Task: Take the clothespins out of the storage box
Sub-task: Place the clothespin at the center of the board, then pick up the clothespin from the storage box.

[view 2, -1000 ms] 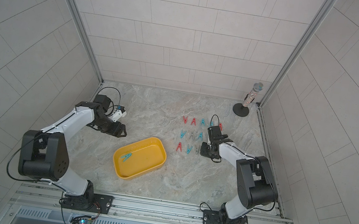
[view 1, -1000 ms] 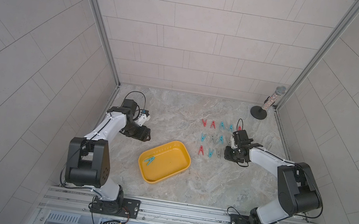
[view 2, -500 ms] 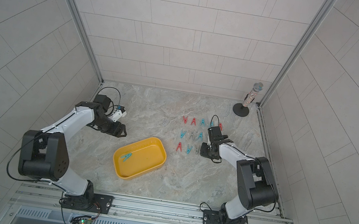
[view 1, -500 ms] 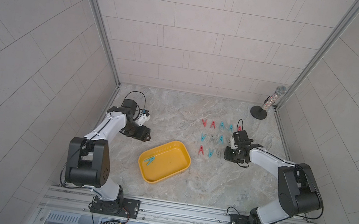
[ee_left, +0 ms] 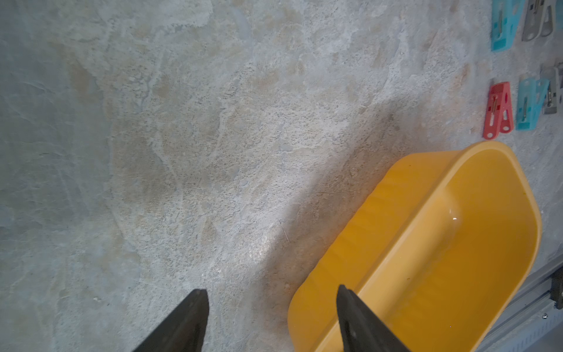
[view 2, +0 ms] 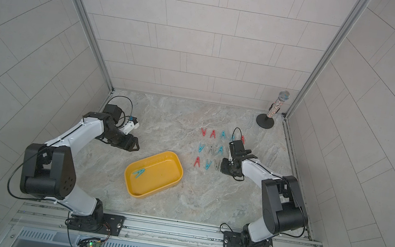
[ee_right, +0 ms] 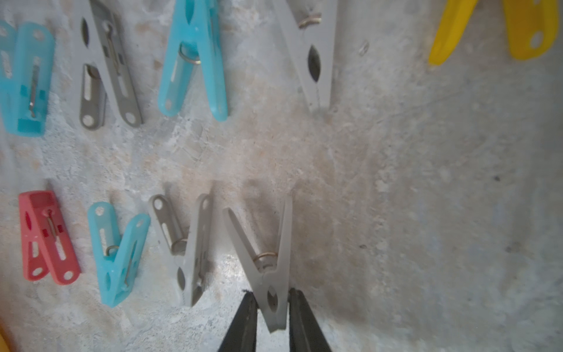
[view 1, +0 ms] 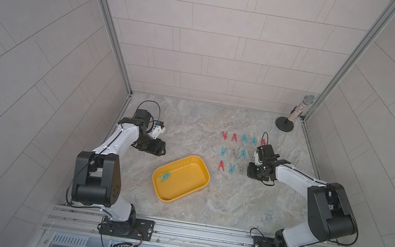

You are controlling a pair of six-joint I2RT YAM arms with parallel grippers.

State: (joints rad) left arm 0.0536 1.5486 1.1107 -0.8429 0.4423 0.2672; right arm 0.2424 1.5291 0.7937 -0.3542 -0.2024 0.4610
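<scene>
Bimanual unloading, judged near its end. The storage box (view 1: 188,184) sits at centre frame on the worktop (view 1: 190,128) and holds one teal clothespin (view 1: 164,177), flat near its left wall. The other clothespins (view 1: 237,153) lie in three rows to the box's upper right. At the right end of the lowest row, the right tool (ee_right: 272,292) has its fingers set narrowly on either side of a grey clothespin (ee_right: 268,268) lying on the worktop; whether they clamp it or merely flank it cannot be told. The left tool (ee_left: 271,291) hangs up and left of the box, fingers apart with nothing between them. Likely hazards: a finger dragging on the grey clothespin as the right tool lifts may skew it into its close neighbour; a finger reaching for the teal clothespin may catch the rim and shove or tip the light box
</scene>
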